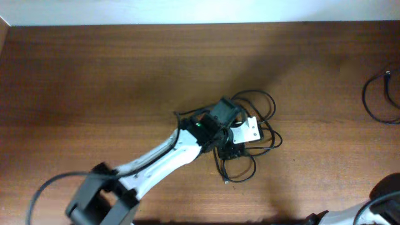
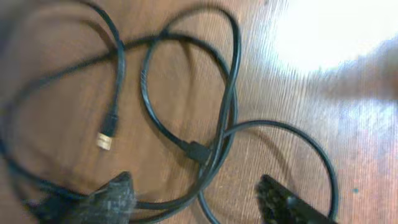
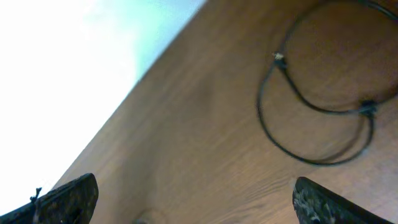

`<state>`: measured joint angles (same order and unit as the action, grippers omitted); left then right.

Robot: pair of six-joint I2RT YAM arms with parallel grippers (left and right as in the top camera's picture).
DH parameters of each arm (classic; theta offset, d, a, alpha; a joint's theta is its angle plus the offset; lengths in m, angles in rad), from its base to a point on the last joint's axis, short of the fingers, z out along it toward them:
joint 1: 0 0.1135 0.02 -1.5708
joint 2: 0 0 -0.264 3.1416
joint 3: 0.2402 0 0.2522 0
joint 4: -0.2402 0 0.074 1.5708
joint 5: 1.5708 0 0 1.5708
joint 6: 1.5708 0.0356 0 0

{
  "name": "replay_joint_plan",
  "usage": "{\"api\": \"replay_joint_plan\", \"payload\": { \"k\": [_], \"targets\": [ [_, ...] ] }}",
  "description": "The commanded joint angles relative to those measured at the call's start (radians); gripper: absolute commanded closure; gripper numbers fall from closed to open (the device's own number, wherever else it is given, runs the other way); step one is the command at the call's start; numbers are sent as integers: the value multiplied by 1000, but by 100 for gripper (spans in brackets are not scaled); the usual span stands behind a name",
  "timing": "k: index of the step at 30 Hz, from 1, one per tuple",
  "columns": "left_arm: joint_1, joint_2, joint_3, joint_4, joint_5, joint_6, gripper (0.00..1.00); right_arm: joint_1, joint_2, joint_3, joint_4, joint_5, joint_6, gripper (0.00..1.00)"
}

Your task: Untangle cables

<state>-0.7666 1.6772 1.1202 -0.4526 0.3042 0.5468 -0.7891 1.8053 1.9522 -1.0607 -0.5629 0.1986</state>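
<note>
The left part of the table (image 1: 94, 75) is bare wood right out to the far and left edges. The left arm (image 1: 162, 156) crosses it slantwise from the near left corner to the middle. There the tangle (image 2: 233, 106) lies in overlapping loops, partly covered by the arm's head. The left gripper (image 2: 194, 183) hangs low over it, fingers apart with nothing clamped. Strands pass under both fingers, and one runs close by the left finger (image 2: 106, 199). A bright-tipped plug (image 2: 106, 140) and a black plug (image 2: 198, 151) lie among the loops. Right of the tangle the wood is bare as far as a lone cable (image 1: 365, 99), which is coiled at the right edge, well apart. The right arm (image 1: 381, 206) sits at the near right corner. The right gripper (image 3: 194, 186) is spread wide and empty, above bare table.
</note>
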Motion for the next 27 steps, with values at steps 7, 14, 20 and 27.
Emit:
{"api": "replay_joint_plan", "payload": {
  "k": [7, 14, 20, 27],
  "targets": [
    [-5, -238, 24, -33, -372, -362, 1, 235, -105, 11, -124, -87, -73, 2],
    [-5, -397, 24, -120, -565, -485, 1, 447, -105, 11, -232, -10, -140, 3],
    [10, -512, 24, -172, -694, -525, 1, 592, -105, 11, -318, 102, -93, 2],
    [107, -539, 24, -270, -739, -680, 1, 741, -101, 10, -363, 142, -251, 2]
  ]
}}
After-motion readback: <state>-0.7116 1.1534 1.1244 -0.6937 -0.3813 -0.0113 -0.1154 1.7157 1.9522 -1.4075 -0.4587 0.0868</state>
